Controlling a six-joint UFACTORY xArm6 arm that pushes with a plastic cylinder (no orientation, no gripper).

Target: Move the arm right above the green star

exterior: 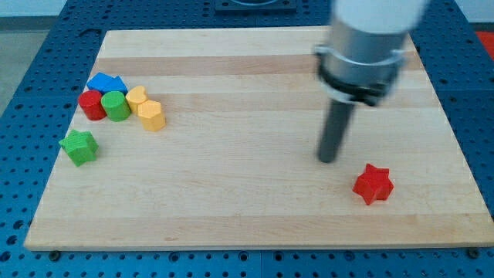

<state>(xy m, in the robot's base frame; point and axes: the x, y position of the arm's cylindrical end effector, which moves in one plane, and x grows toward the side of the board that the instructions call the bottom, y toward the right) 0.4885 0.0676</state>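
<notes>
A pale wooden surface [247,208] is lying on blue pegboard. Nearest, a red star [373,184] is sitting just right of my tip [329,158], which is carrying no gripper. The green star [79,147] is lying well apart at the view's left, below the clustered red cylinder [92,105], green cylinder [116,106], yellow blocks [147,110] and blue block [106,82].

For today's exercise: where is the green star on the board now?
The green star sits near the board's left edge, just below the cluster holding the red cylinder and green cylinder.

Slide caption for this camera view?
My tip rests left of the red star, far right of the green star.
</notes>
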